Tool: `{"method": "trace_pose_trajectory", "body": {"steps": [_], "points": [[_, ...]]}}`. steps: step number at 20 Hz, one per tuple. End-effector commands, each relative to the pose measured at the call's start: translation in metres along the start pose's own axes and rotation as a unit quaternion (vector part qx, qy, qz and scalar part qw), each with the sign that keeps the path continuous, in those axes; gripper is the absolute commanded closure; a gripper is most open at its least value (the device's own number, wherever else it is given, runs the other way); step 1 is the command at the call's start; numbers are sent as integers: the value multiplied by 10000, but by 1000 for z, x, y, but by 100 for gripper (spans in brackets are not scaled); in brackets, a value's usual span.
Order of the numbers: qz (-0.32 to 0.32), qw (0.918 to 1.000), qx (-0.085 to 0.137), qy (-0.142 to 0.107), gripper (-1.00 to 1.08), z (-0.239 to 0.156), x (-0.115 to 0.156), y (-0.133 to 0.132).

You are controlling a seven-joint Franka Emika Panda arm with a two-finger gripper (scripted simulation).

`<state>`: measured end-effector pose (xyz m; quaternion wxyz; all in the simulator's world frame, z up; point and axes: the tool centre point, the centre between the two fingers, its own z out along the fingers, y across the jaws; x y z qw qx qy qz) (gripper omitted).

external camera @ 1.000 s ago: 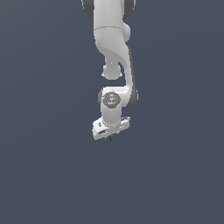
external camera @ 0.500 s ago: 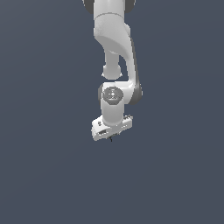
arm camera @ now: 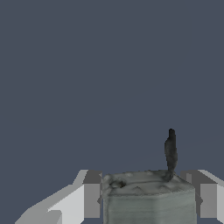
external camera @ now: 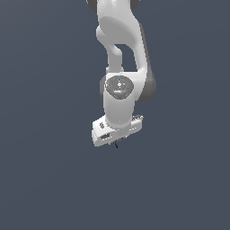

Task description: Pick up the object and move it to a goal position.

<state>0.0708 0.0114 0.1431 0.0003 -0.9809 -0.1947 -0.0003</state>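
Note:
In the wrist view the object (arm camera: 148, 197) is a grey-blue blocky piece with a thin black spike (arm camera: 170, 151). It sits between the two fingers (arm camera: 89, 194), which press on both of its sides. My gripper (arm camera: 146, 194) is shut on it. In the exterior view the white arm hangs down and my gripper (external camera: 116, 140) points downward. Only the black spike of the object (external camera: 116, 144) shows below the hand there; the blocky part is hidden by the hand.
A plain dark grey-blue surface (external camera: 54, 179) fills the background in both views. No other objects show.
The arm has moved toward the camera and appears larger. The gripper stays shut on the object with the spike below the hand.

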Motion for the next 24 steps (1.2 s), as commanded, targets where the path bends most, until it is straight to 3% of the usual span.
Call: {"method": "trace_pose_trajectory", "body": {"steps": [1,11,24], "points": [[0,10000,1,-1,108,-20,11,2],[0,10000,1,-1,108,-73,44,10],[0,10000,-2,-4,108,-91,57,13]]}}
